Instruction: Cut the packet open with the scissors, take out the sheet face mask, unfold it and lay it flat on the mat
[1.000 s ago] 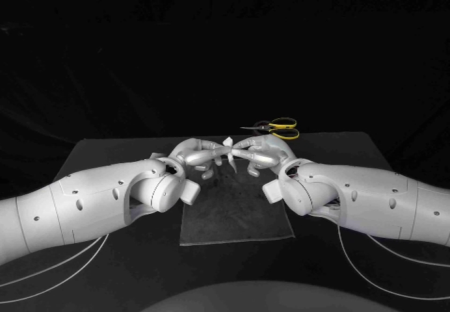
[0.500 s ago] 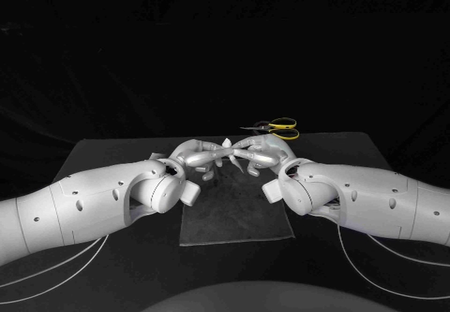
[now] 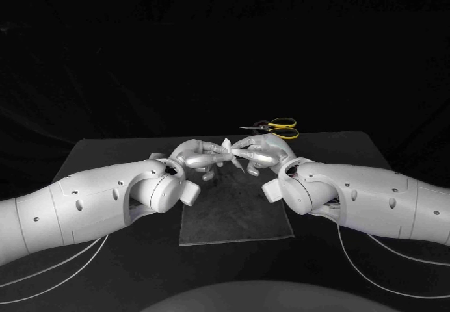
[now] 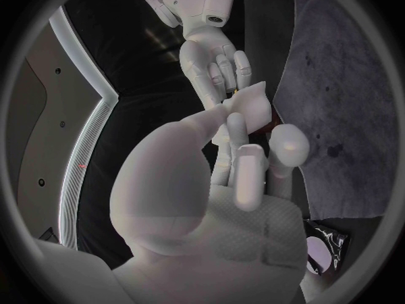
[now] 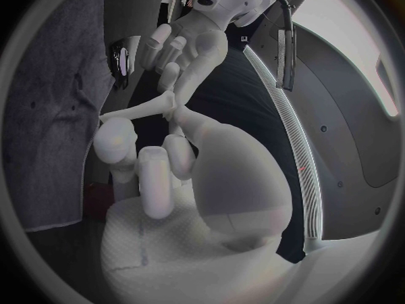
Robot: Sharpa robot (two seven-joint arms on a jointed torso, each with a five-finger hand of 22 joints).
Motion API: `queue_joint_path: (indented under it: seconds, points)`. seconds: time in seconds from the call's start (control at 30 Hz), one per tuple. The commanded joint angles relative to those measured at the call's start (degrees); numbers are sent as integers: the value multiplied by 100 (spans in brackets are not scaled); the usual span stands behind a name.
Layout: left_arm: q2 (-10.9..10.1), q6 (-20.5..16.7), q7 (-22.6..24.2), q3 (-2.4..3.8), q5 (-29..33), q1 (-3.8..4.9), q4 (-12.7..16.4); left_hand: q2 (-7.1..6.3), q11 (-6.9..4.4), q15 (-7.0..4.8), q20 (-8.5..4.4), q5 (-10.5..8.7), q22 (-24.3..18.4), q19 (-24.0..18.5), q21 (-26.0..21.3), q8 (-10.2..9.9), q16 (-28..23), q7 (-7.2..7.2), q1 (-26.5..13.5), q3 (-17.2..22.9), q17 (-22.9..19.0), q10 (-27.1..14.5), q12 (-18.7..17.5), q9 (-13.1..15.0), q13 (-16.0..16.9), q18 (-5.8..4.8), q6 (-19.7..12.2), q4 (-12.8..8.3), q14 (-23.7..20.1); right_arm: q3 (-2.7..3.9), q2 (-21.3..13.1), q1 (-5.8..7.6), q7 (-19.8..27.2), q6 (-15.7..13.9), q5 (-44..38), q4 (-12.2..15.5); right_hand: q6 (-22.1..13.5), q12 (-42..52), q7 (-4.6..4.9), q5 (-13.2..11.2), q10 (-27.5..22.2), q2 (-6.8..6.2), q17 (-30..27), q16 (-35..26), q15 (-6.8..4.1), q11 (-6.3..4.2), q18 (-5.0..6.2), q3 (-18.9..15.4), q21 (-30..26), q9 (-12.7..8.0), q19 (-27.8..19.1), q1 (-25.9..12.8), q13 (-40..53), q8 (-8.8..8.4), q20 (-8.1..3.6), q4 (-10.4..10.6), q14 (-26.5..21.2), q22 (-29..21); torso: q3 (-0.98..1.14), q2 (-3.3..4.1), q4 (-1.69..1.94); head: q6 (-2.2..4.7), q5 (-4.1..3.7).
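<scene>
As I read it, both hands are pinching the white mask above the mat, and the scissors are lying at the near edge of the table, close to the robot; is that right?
Not quite: the scissors lie at the far edge of the table, beyond the hands, as the head view shows. The rest holds: the left hand and the right hand pinch the mask between them above the mat.

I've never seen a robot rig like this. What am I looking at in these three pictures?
A robot with two white arms, each ending in a silver hand. The square picture is from a camera on its head, looking down at a black table. The round ones are from cameras at its wrists, behind each hand. On the table lie a grey mat and, near the far edge, yellow-handled scissors. Above the mat, the left hand and right hand together pinch a small folded white thing, probably the face mask.
</scene>
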Motion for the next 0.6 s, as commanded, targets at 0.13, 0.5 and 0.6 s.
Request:
queue_joint_path:
  seconds: [0.13, 0.5, 0.6]
  points:
    - [34, 196, 188, 11, 46, 6, 28, 160, 21, 43, -2, 16, 40, -34, 6, -14, 0, 39, 74, 128, 56, -21, 17, 31, 19, 1, 73, -56, -9, 0, 11, -3, -58, 132, -77, 22, 28, 41, -2, 14, 177, 71, 575, 20, -36, -120, 94, 36, 19, 99, 48, 6, 14, 45, -2, -1, 362, 277, -1, -1, 0, 2, 2]
    - [30, 140, 234, 11, 139, 6, 10, 216, 31, 52, 6, 18, 81, -44, 46, 76, 16, 39, -49, 529, 78, -105, 149, 157, 127, 1, 21, -154, -13, 0, -1, -2, -57, 138, -83, 23, 26, 48, -3, 14, 182, 68, 574, 18, -36, -120, 95, 47, 11, 104, 45, -1, 19, 54, -3, -6, 362, 275, -4, 1, 4, -6, 7]
    - [26, 137, 249, 11, 186, 6, 4, 222, 35, 57, 9, 18, 89, -59, 59, 113, 25, 31, -214, 765, 96, -133, 192, 216, 162, 2, -23, -193, -10, 0, -14, -2, -33, 115, -84, 18, 17, 11, -2, 14, 167, 58, 556, 4, -36, -119, 98, 57, -8, 108, 36, -13, -8, 60, -3, -11, 358, 269, -2, -1, 2, -4, 7]
